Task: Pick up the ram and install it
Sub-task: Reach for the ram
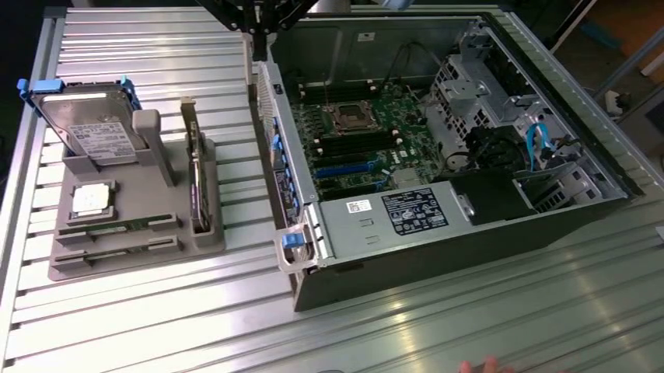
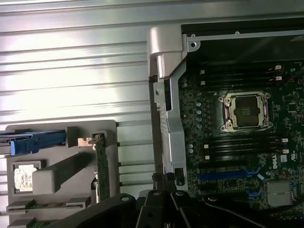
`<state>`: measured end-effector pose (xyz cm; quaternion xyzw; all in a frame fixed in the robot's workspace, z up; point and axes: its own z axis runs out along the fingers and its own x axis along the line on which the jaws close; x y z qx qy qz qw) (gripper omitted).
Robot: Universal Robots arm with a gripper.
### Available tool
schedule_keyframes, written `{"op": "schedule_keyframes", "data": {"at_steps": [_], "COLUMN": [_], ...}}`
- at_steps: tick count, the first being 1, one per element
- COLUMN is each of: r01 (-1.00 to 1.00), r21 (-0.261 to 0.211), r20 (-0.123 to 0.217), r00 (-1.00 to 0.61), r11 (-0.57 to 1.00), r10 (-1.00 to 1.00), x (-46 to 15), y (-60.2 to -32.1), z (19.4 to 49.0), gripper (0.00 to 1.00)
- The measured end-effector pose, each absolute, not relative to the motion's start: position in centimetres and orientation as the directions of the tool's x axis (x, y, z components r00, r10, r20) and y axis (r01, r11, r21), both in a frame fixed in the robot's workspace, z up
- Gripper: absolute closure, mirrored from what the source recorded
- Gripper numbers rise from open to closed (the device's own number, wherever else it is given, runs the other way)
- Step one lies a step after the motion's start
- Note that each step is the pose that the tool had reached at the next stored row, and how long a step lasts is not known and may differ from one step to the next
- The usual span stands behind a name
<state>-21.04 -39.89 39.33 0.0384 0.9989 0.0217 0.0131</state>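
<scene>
ROBOT POISED OVER OPEN PC: A ribbed metal table (image 1: 436, 318) carries an open desktop computer case (image 1: 436, 256), which lies on its side with the green motherboard (image 1: 358, 124) exposed. Just beside it, on the exterior view's left, stands a grey parts holder (image 1: 155, 260). A hard drive (image 1: 93, 128) in a blue-cornered carrier is propped at the holder's far end, and an expansion card (image 1: 195, 183) stands upright along the edge nearest the case. The robot's gripper (image 2: 166, 202) hangs above the case wall on the holder's side. Its black fingers are pressed together with nothing seen between them, well apart from every part. The ram (image 1: 124, 227), a thin green stick, sits on edge in a slot at the holder's near end, untouched. Just behind it in the holder lies the square silver processor chip (image 1: 92, 198). On the board, dark memory slots (image 1: 358, 142) run beside the processor socket (image 1: 347, 115).
</scene>
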Motion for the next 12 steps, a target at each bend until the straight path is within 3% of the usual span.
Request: {"op": "schedule_keyframes", "data": {"at_steps": [12], "r01": [0.076], "r21": [0.044], "r20": [-0.024], "r00": [-0.997], "r11": [0.996], "r10": [0.077], "x": [-23.9], "y": [-39.9], "z": [39.3], "gripper": [0.89]}}
